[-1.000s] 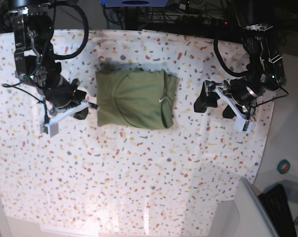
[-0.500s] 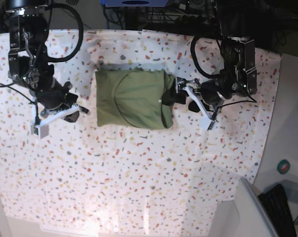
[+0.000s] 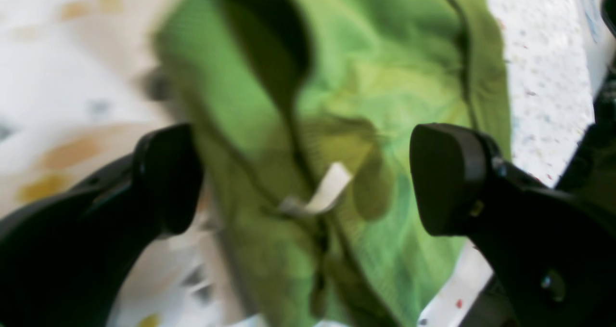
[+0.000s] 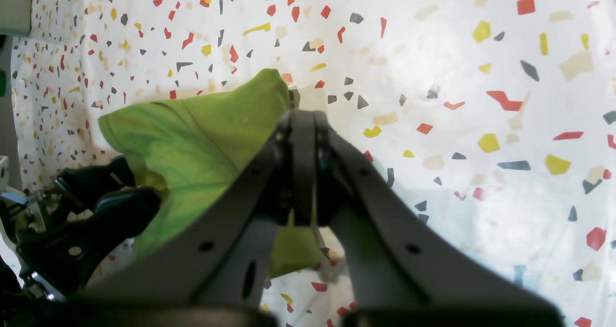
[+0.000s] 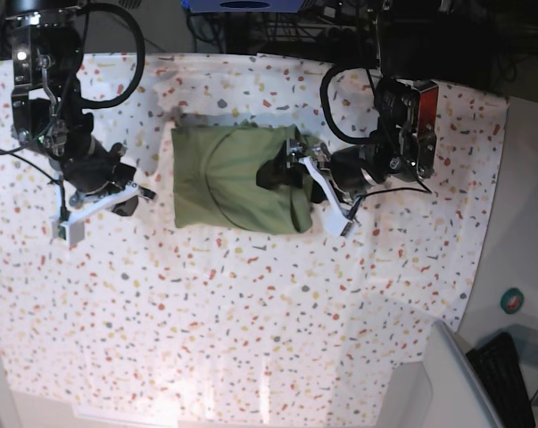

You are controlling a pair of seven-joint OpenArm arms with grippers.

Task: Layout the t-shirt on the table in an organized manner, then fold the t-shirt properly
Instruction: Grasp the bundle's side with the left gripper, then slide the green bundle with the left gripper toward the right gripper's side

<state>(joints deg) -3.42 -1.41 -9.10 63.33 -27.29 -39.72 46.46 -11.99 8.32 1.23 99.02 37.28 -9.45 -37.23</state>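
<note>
The olive-green t-shirt (image 5: 224, 178) lies folded into a rectangle on the speckled table (image 5: 251, 303). My left gripper (image 5: 291, 178) hangs open over the shirt's right edge in the base view. In the left wrist view its black fingers (image 3: 168, 177) straddle the t-shirt (image 3: 394, 76) around the collar, where a small white tag (image 3: 327, 192) sticks up. My right gripper (image 5: 130, 192) is shut and holds nothing, off to the left of the shirt and apart from it. The right wrist view has the right gripper (image 4: 302, 124) in front of the t-shirt (image 4: 192, 134), with the left gripper (image 4: 96, 206) beyond it.
The table's right edge (image 5: 483, 267) curves away behind the left arm. A grey bin (image 5: 447, 383) and a small green round object (image 5: 513, 300) sit off the table at lower right. Cables and dark equipment run along the back edge.
In the base view my left gripper has moved left, from beside the shirt to over its right edge, staying open. The right arm has drifted slightly left, away from the shirt.
</note>
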